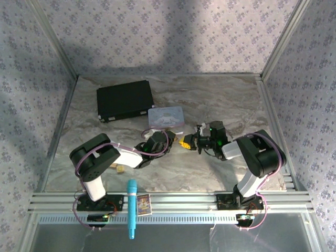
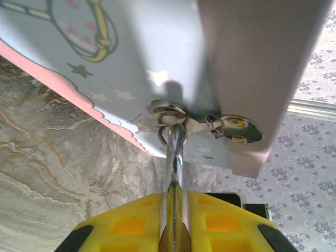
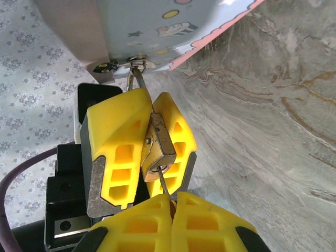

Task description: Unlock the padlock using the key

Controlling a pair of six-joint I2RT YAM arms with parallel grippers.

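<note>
Two grippers meet mid-frame: the left gripper clamps the padlock, which hangs from the tin's hasp. The right gripper, bottom centre, pinches the key, tip at the keyhole. Insertion has barely begun; after it comes a steady twist.

Two robot arms stand at the table's near edge: one left arm and one right arm. Each ends in one pincer, the left pincer and the right pincer, which makes two pincers and four yellow fingers in all. One brass padlock. One thin silvery key. One pastel cartoon tin. One flat black case. One turquoise marker. One small picture card. One tan wooden cube shows clearly; whether a second lies against it cannot be told. One marbled table.
</note>
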